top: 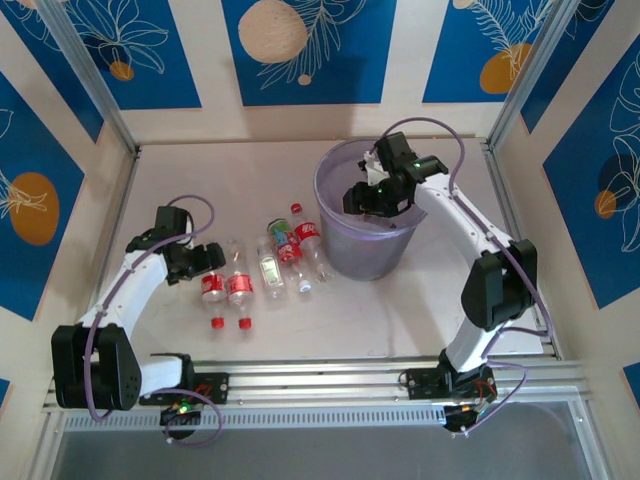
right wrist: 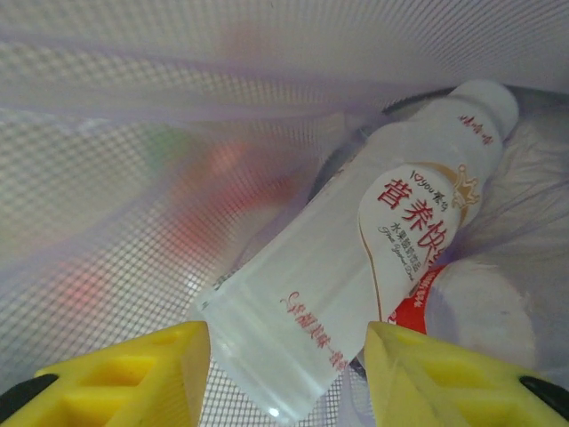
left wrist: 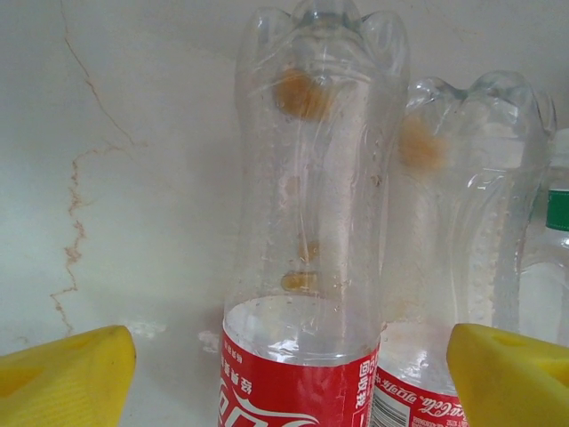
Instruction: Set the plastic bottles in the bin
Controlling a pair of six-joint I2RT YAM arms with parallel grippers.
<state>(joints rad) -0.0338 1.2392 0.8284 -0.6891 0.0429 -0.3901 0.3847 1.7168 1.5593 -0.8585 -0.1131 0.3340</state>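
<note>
Several clear plastic bottles lie in a row on the table left of the bin [top: 340, 255]. Two have red labels [top: 213, 287] [top: 240, 287], one a green label [top: 270, 268], and two more red-labelled ones [top: 290, 246] [top: 311, 240] lie nearest the bin. My left gripper [top: 205, 262] is open at the leftmost bottle. In the left wrist view that bottle [left wrist: 307, 267] lies between the spread yellow fingers [left wrist: 67, 374], touching neither. My right gripper [top: 367, 198] is inside the bin, half open. A white bottle [right wrist: 373, 258] lies on the bin's floor past its fingertips [right wrist: 133, 378], with gaps on both sides.
Two red caps [top: 217, 323] [top: 244, 323] are on the front ends of the leftmost bottles. The bin's translucent wall [right wrist: 133, 133] stands close around my right gripper. A second red-labelled bottle [left wrist: 462, 231] lies right beside the one between my left fingers.
</note>
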